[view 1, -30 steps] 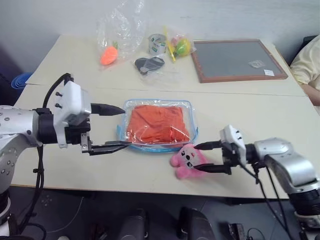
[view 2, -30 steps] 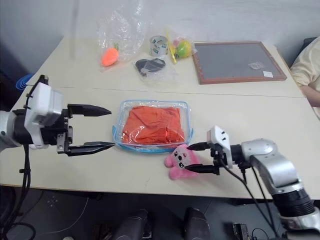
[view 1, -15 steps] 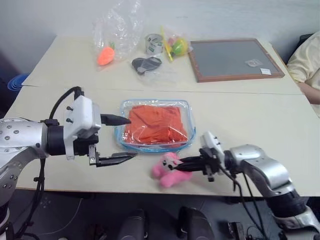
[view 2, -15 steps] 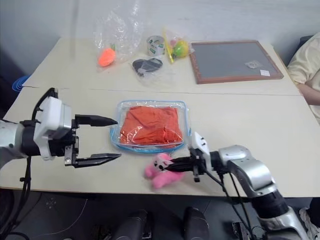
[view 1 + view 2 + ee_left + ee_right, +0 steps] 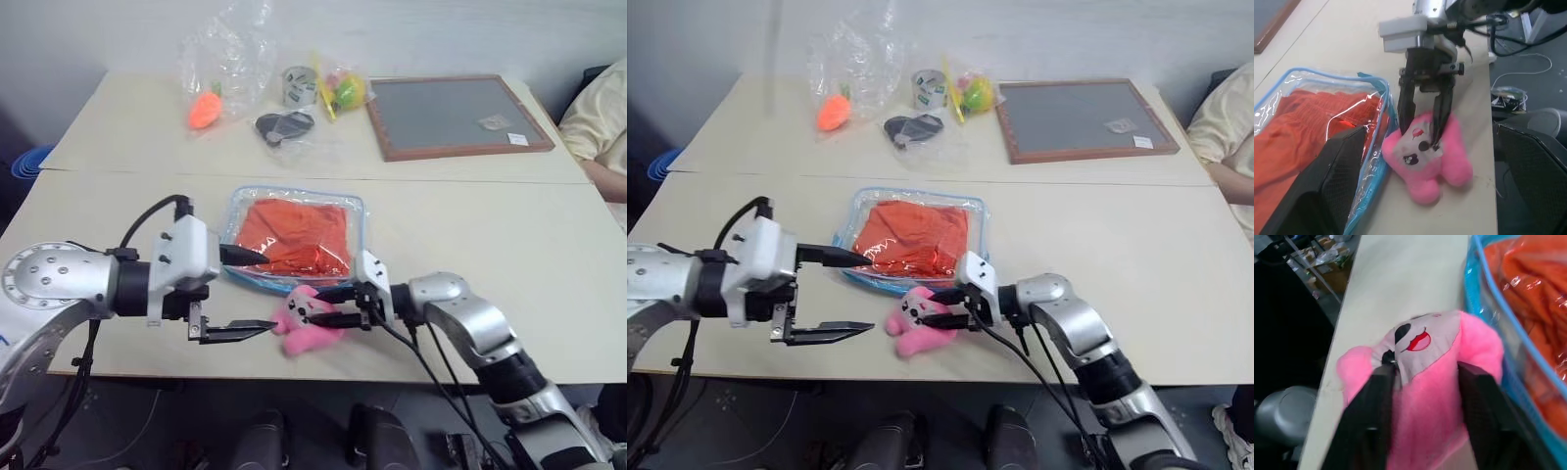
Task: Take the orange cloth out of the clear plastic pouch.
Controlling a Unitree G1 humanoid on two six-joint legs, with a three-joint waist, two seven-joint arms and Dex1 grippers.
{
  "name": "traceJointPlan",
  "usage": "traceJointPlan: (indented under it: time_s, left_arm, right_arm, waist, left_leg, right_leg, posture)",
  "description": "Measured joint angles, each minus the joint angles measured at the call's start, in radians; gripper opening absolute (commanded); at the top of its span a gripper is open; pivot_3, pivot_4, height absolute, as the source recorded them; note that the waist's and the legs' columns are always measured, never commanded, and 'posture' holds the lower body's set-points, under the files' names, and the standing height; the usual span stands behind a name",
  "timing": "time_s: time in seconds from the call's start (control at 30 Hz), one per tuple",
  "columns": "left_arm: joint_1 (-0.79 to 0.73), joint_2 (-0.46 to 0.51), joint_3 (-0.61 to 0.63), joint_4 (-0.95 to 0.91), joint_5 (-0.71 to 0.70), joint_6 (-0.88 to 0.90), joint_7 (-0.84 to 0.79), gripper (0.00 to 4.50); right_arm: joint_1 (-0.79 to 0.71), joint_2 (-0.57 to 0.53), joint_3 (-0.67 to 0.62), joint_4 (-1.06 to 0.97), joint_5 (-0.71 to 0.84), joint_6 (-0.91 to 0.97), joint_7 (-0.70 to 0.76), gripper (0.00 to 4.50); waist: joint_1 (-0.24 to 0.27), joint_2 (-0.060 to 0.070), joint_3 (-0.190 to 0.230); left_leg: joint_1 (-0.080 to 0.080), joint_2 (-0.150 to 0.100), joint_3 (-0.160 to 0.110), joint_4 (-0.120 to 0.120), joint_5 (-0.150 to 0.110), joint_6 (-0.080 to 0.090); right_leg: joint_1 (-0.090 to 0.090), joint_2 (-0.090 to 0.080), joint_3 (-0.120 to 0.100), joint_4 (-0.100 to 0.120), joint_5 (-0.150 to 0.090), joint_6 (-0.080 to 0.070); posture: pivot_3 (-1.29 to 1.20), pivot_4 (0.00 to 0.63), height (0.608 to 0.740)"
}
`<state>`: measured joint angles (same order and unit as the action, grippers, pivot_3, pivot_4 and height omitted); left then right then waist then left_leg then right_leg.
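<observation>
Two pale beige tables [image 5: 509, 235] stand pushed together, a seam running between them. On the near one lies the clear plastic pouch [image 5: 361, 211], with a pink plush [image 5: 304, 323] touching its front edge. On the far one lie a framed grey board [image 5: 456, 116], an orange carrot toy [image 5: 203, 110] under wrinkly clear bags [image 5: 230, 54], a tape roll [image 5: 298, 85], and a dark object in plastic [image 5: 284, 125].
</observation>
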<state>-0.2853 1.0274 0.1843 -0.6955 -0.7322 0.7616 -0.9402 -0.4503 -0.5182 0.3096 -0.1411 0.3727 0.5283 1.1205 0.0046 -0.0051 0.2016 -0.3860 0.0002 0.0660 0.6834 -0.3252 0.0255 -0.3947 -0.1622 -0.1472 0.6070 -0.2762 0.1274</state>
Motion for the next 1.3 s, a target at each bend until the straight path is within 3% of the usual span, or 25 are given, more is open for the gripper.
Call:
traceJointPlan:
  time_s: [0.03,0.17,0.4,0.5,0.6,0.77,0.87,1.1,1.17,1.3]
  left_arm:
    - [-0.001,-0.005,-0.029,0.002,0.017,-0.013,-0.002,4.5]
    - [-0.055,-0.052,-0.204,0.038,0.125,-0.092,-0.02,4.5]
    - [-0.184,-0.213,-0.442,0.215,0.31,-0.185,-0.025,4.5]
    - [-0.184,-0.246,-0.495,0.265,0.367,-0.222,-0.04,4.5]
    - [-0.182,-0.276,-0.541,0.285,0.416,-0.254,-0.049,4.5]
    - [-0.167,-0.279,-0.555,0.316,0.466,-0.297,-0.061,3.3]
    - [-0.161,-0.279,-0.552,0.315,0.466,-0.301,-0.068,2.4]
    - [-0.14,-0.279,-0.533,0.306,0.466,-0.292,-0.064,0.35]
    - [-0.132,-0.28,-0.522,0.299,0.466,-0.284,-0.057,0.03]
    - [-0.078,-0.27,-0.479,0.262,0.462,-0.268,-0.036,0.03]
  right_arm:
    - [0.01,-0.024,-0.006,-0.026,0.011,0.017,0.008,3.24]
    - [0.028,-0.084,-0.06,-0.13,0.076,0.092,0.023,3.24]
    - [-0.016,-0.207,-0.172,-0.237,0.156,0.137,0.033,3.24]
    - [-0.034,-0.259,-0.172,-0.197,0.08,0.028,0.061,3.24]
    - [-0.109,-0.272,-0.128,-0.033,-0.083,-0.203,0.069,3.24]
    - [-0.195,-0.237,-0.037,0.213,-0.273,-0.498,0.079,3.28]
    - [-0.212,-0.204,-0.003,0.297,-0.326,-0.607,0.083,2.38]
    - [-0.241,-0.17,-0.004,0.342,-0.329,-0.661,0.111,0.01]
    - [-0.241,-0.17,-0.004,0.349,-0.328,-0.668,0.122,0.0]
    - [-0.255,-0.17,-0.004,0.375,-0.324,-0.691,0.153,0.0]
  waist:
    - [0.001,0.0,0.0]
    - [0.007,0.0,0.0]
    - [0.02,0.0,0.0]
    - [0.02,0.0,0.0]
    - [0.016,0.0,0.0]
    - [0.015,0.0,0.0]
    - [0.015,0.0,0.0]
    - [0.017,0.0,0.0]
    - [0.017,0.0,0.0]
    - [0.016,0.0,0.0]
  left_leg:
    - [0.0,0.0,0.0,0.0,0.0,0.0]
    - [0.0,-0.001,0.001,0.0,0.0,0.0]
    - [-0.001,-0.004,0.002,0.0,0.0,0.001]
    - [-0.001,-0.004,0.002,0.0,0.0,0.001]
    - [0.0,-0.004,0.003,0.0,0.0,0.001]
    - [-0.001,-0.002,0.003,0.0,0.0,0.001]
    - [-0.001,-0.001,0.002,0.0,0.0,0.001]
    - [-0.001,0.0,0.002,0.001,0.0,0.001]
    - [-0.001,0.0,0.002,0.001,0.0,0.001]
    - [-0.001,0.001,0.001,0.001,0.0,0.001]
  right_leg:
    - [0.0,0.0,0.0,0.0,0.0,0.0]
    - [0.0,0.0,0.0,0.0,0.0,0.0]
    - [0.0,0.0,0.0,-0.001,0.0,0.0]
    - [0.0,0.0,0.0,-0.001,0.0,0.0]
    - [-0.001,0.0,0.001,0.0,0.0,0.0]
    - [-0.001,0.0,0.0,-0.001,0.0,0.0]
    - [-0.001,0.0,0.0,-0.001,0.0,0.0]
    - [0.0,0.0,0.0,0.0,0.0,0.0]
    - [0.0,0.0,0.0,0.0,0.0,0.0]
    - [0.0,0.0,0.0,0.0,0.0,0.0]
  posture:
    - [0.0,0.15,0.74]
    - [0.0,0.15,0.74]
    - [0.0,0.15,0.74]
    - [0.0,0.15,0.74]
    - [0.0,0.15,0.74]
    - [0.0,0.15,0.74]
    - [0.0,0.15,0.74]
    - [0.0,0.15,0.74]
    - [0.0,0.15,0.74]
    - [0.0,0.15,0.74]
